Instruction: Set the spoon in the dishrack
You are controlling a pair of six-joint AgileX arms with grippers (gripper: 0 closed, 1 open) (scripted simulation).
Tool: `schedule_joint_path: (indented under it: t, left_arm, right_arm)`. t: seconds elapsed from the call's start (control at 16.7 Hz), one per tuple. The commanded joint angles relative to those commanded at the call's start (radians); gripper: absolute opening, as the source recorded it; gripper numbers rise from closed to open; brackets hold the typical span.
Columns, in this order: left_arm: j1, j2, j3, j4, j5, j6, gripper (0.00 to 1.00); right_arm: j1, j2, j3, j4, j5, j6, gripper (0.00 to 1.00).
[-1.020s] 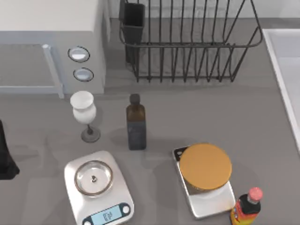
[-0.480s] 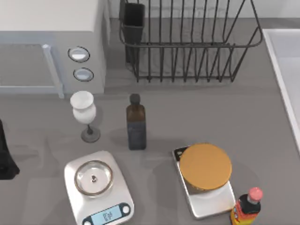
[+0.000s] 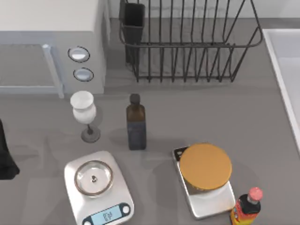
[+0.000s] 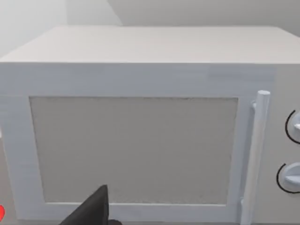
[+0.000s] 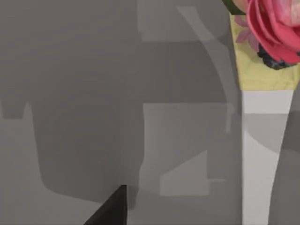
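The dishrack (image 3: pixel 187 44), a large black wire basket with upright tines, stands at the back of the table, with a dark rectangular cup (image 3: pixel 133 21) at its left corner. The spoon is out of view. My left arm (image 3: pixel 5 157) is a dark shape at the table's left edge. A dark part of my left gripper (image 4: pixel 93 213) shows in the left wrist view, facing the white microwave's door (image 4: pixel 133 150). A dark tip of my right gripper (image 5: pixel 112 208) hangs above bare grey table.
A white microwave (image 3: pixel 51 28) fills the back left. In front stand a white goblet glass (image 3: pixel 84 112), a dark bottle (image 3: pixel 136 124), a white scale (image 3: pixel 98 187), a second scale carrying an orange-lidded disc (image 3: pixel 205 166), and a red-capped sauce bottle (image 3: pixel 246 206). A pale sink rim (image 3: pixel 281 70) lies right.
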Motion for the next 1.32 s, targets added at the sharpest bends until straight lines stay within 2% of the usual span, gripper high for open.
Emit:
schedule_joint_path:
  t: [0.3,0.36,0.78,0.84,1.14,1.32]
  left_arm:
    - [0.0,0.0,0.0,0.0,0.0,0.0,1.0]
    - [0.0,0.0,0.0,0.0,0.0,0.0,1.0]
    - [0.0,0.0,0.0,0.0,0.0,0.0,1.0]
    - [0.0,0.0,0.0,0.0,0.0,0.0,1.0]
    - [0.0,0.0,0.0,0.0,0.0,0.0,1.0]
    - [0.0,0.0,0.0,0.0,0.0,0.0,1.0]
  right_arm:
    - [0.0,0.0,0.0,0.0,0.0,0.0,0.02]
    - [0.0,0.0,0.0,0.0,0.0,0.0,0.0]
    - [0.0,0.0,0.0,0.0,0.0,0.0,0.0]
    - [0.002,-0.068,0.032,-0.091,-0.014,0.024,0.0]
    - [-0.007,-0.08,0.141,-0.206,-0.015,0.015,0.0]
    - [-0.011,-0.11,0.29,-0.401,-0.016,0.009,0.0]
